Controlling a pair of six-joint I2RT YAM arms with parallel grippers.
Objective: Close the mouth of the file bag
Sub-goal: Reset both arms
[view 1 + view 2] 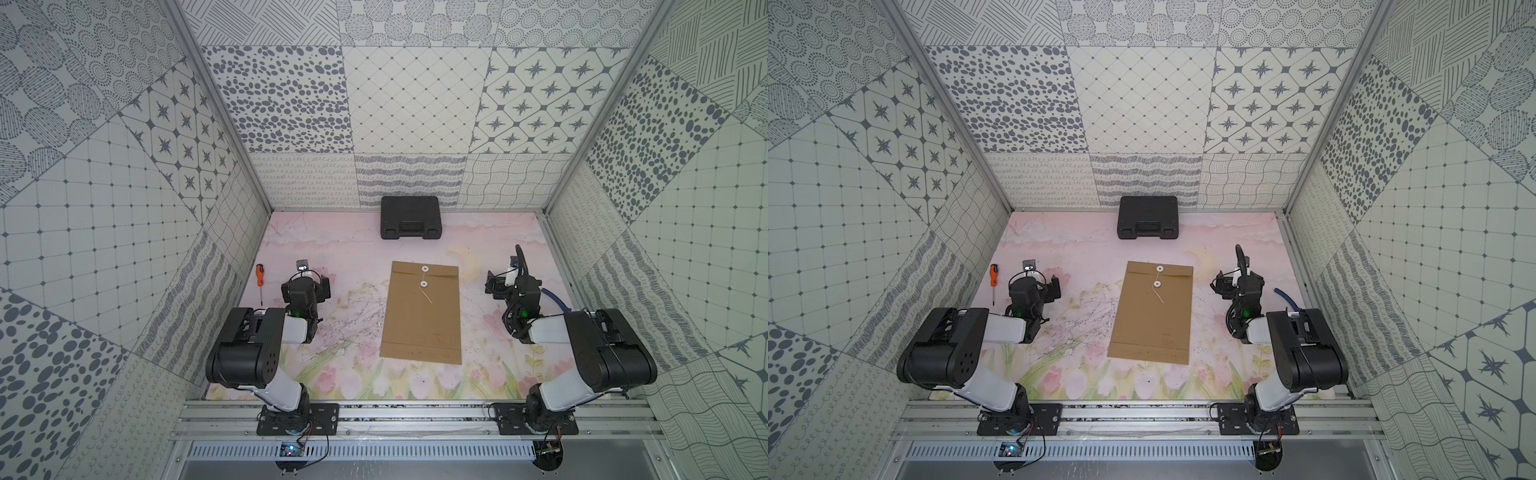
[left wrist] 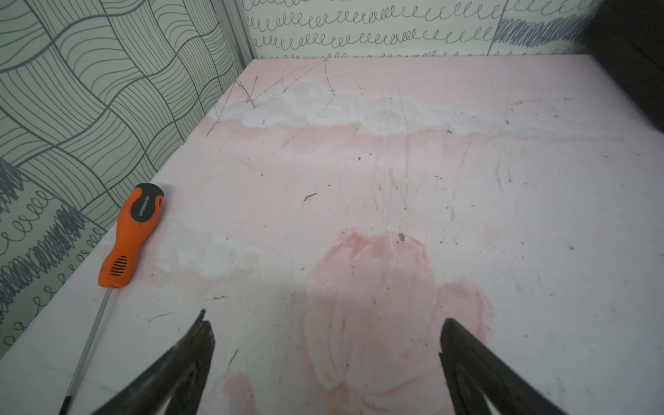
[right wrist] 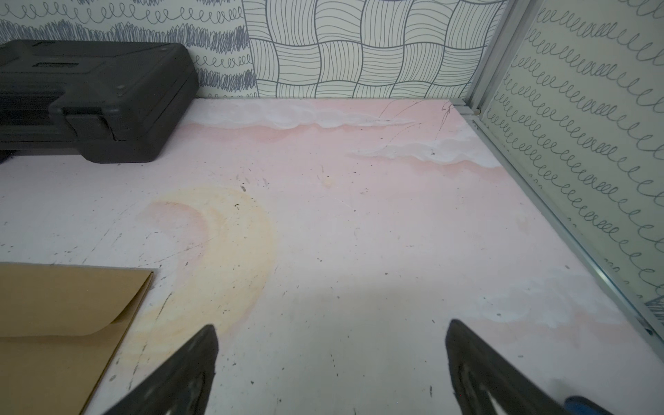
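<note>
The file bag [image 1: 420,320] [image 1: 1152,320], a flat brown envelope, lies in the middle of the table in both top views. Its mouth [image 1: 424,268] [image 1: 1159,269] is the far short end. The flap there lies down on the bag and bears a white button. A second white button [image 1: 424,284] sits just below it, with a thin loose string [image 1: 428,296] trailing toward the near side. My left gripper [image 1: 306,278] [image 2: 327,323] stands open over bare table to the left of the bag. My right gripper [image 1: 515,282] [image 3: 332,328] stands open to the bag's right, with the bag's far corner [image 3: 64,323] beside it.
A shut black plastic case [image 1: 410,217] [image 3: 93,100] stands against the back wall. An orange-handled screwdriver [image 1: 260,279] [image 2: 133,233] lies by the left wall, next to my left gripper. A blue object [image 1: 557,301] lies near the right wall. Patterned walls close in three sides.
</note>
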